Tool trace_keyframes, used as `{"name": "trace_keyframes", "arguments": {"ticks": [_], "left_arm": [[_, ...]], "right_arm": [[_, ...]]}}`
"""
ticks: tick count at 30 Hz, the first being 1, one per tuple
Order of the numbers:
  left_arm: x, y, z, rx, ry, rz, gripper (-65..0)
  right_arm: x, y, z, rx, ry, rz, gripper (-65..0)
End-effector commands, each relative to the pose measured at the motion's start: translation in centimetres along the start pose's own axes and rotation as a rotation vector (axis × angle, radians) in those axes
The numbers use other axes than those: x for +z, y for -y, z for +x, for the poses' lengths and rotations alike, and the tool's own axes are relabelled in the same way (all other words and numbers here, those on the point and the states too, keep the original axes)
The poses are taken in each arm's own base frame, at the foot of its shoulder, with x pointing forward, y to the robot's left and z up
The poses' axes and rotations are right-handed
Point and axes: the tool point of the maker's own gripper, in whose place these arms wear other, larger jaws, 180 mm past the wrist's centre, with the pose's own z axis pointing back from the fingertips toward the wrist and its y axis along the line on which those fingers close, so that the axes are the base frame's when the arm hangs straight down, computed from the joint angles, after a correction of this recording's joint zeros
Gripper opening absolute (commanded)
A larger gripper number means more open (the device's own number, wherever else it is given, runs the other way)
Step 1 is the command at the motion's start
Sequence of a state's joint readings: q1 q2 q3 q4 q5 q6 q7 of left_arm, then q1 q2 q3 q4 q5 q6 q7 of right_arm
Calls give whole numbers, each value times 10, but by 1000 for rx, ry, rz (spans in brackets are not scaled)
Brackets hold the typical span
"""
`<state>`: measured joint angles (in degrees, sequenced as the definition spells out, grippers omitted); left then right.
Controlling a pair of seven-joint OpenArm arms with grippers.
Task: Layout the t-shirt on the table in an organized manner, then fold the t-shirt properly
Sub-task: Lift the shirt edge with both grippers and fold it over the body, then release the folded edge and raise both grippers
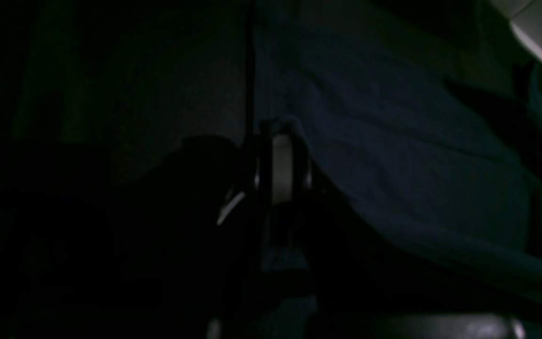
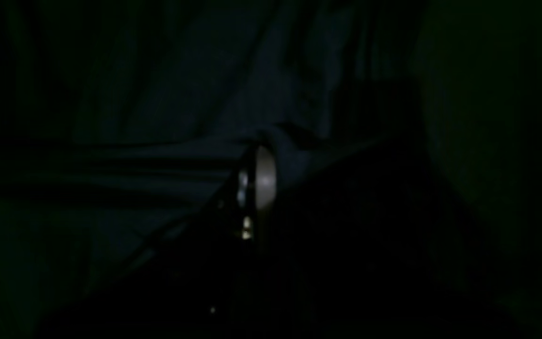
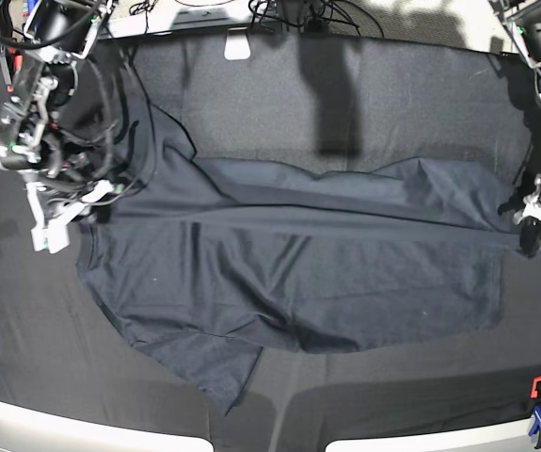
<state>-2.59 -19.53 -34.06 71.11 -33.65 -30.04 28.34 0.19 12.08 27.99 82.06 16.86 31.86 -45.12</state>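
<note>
Both my grippers clamped on t-shirt (image 3: 298, 273): left gripper (image 1: 280, 141) pinching shirt edge at 3 o'clock of table (image 3: 345, 94), right gripper (image 2: 264, 155) pinching cloth at 9 o'clock. Shirt spread across table centre, one layer folded over along 12 o'clock side, sleeve trailing toward 7 o'clock. Judgement: spreading step. Keep tension even between both pinches, pull apart level, lay flat before release; uneven pull risks diagonal wrinkles.

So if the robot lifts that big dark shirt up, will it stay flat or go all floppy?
Probably floppy: the t-shirt already sags in soft folds between the left gripper and right gripper. It looks light and thin, so it likely drapes and wrinkles, and could drag across the table.
</note>
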Motion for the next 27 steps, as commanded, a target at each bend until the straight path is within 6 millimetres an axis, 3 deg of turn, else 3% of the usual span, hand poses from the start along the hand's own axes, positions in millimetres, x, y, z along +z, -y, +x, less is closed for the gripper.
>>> {"name": "trace_keyframes", "arguments": {"ticks": [1,8,11,13,21,23,27], "left_arm": [[0,-3,28,-10,78,2,-650],[0,-3,26,-12,71,4,-650],[0,-5,22,-31,44,14,-440],[1,-8,22,-42,32,19,-391],[13,-31,42,-113,-47,39,-391],[14,-28,41,-103,-71,13,-391],[14,-14,34,-86,-89,-60,-392]], "right_arm": [[5,11,20,14,55,-35,-650],[5,13,21,23,61,-46,-650],[6,14,22,33,59,-47,-459],[8,17,23,59,52,-43,-381],[37,47,55,72,140,-84,-377],[47,54,64,59,179,-104,-377],[54,65,61,37,173,-131,-377]]}}
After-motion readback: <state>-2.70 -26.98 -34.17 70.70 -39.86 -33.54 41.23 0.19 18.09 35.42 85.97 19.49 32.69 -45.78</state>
